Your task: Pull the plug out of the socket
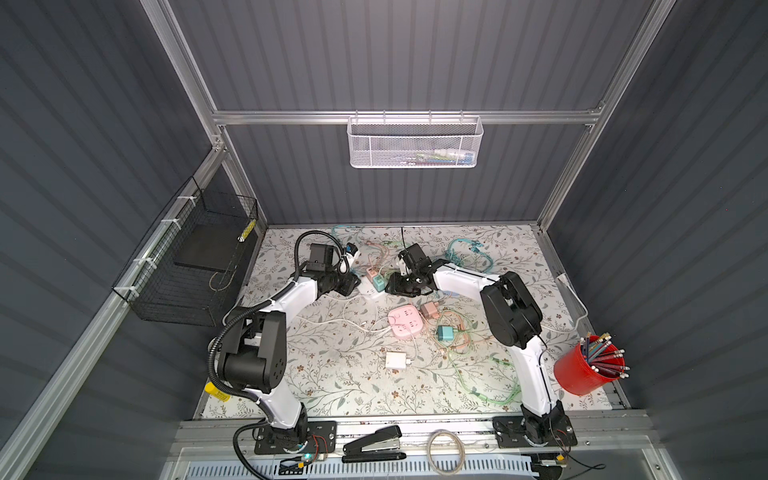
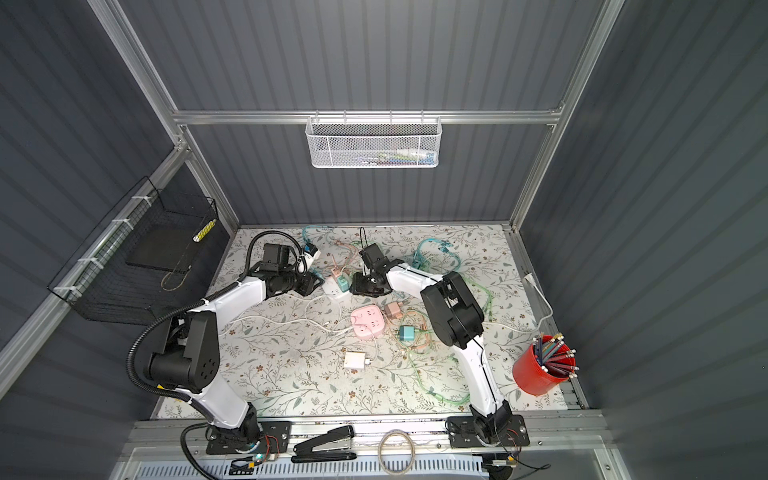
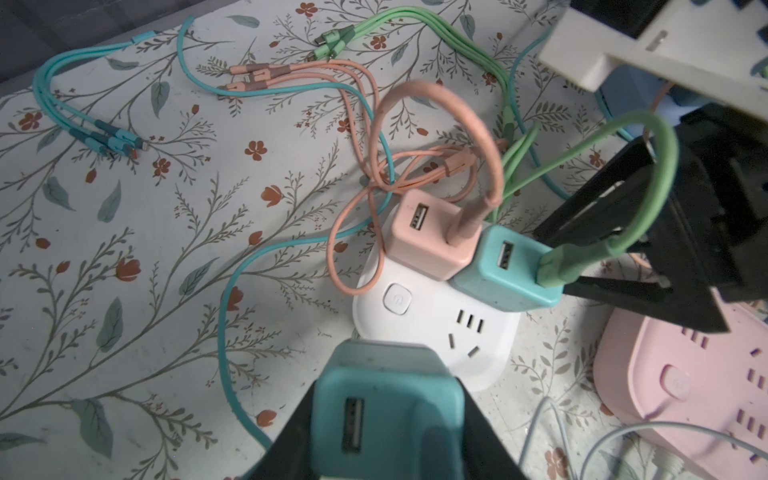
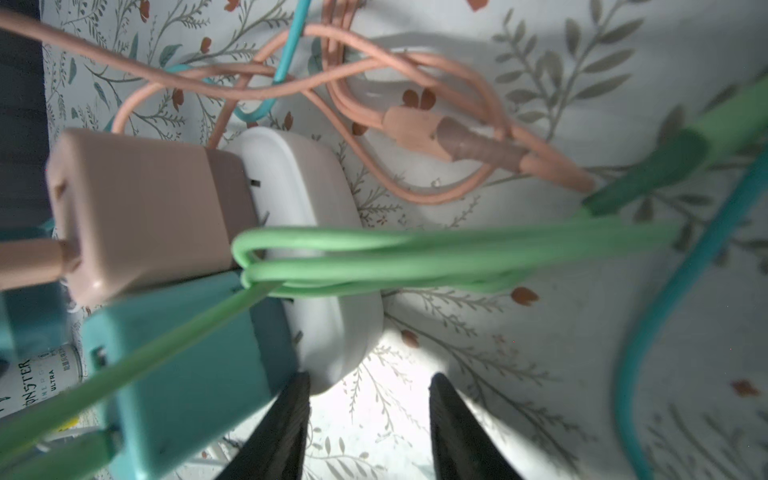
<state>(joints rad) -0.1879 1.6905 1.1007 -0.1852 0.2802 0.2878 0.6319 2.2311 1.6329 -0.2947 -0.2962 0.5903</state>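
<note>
— Teal square charger plug (image 3: 386,386): where is it?

— Between the black fingers of the left gripper (image 3: 386,401), which is clamped on its two sides. In the left wrist view it hangs over the near corner of the white rounded socket cube (image 3: 415,328). Its pins are hidden, so I cannot tell whether they are clear of the slots.

— And where does the cube lie?

— Flat on the floral tablecloth (image 3: 124,249), toward the back middle of the table in both top views. Two more chargers stand plugged into its upper face. One is a pale pink square charger (image 3: 428,237). Touching it is a second teal charger (image 3: 498,274), with a light green cable (image 3: 648,133) looping out of its port. One set of slots beside the round button shows bare.

— What about the right gripper (image 4: 369,386)?

— Its jaws stand apart, with only bare tablecloth between them, and it grips nothing. One finger (image 4: 291,415) is just beside the cube's edge and the second teal charger. In the left wrist view its black body sits on the far side of that charger, with the green loop in front of it.

— Anything else close by?

— A pink rounded power strip (image 1: 405,321) lies nearer the arm bases, apart from the cube. Salmon and teal cables are tangled behind the cube.
</note>
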